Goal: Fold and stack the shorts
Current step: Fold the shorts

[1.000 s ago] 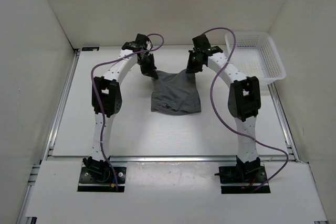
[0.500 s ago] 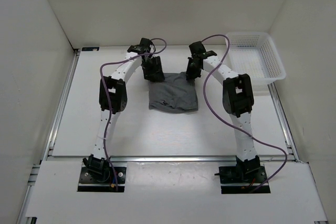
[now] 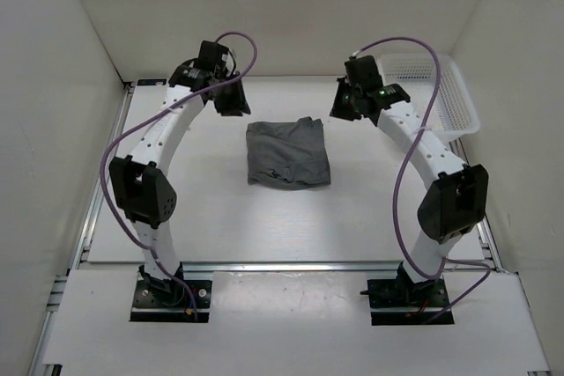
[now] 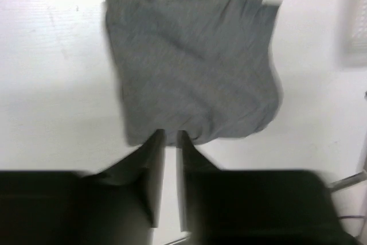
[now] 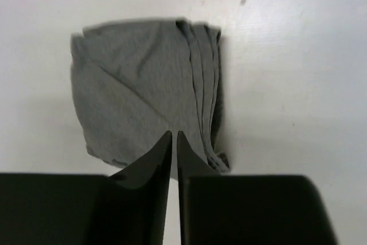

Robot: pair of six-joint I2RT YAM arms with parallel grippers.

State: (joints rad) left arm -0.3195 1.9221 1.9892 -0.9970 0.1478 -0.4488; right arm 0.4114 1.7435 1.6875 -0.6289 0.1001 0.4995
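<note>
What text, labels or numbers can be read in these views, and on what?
None can be read.
Shorts: plain grey, no print or tag showing.
Basket: plain white mesh, no label.
Left arm and right arm: no legible marks.
Both wrist views are blurred and show no lettering.

A white desk (image 3: 211,217) fills the floor of a small booth, closed by plain white walls on the left (image 3: 53,129), the back (image 3: 282,15) and the right (image 3: 529,85), with grey metal rails along its near edge (image 3: 282,265) and left edge (image 3: 104,173), under even, bright light.
</note>
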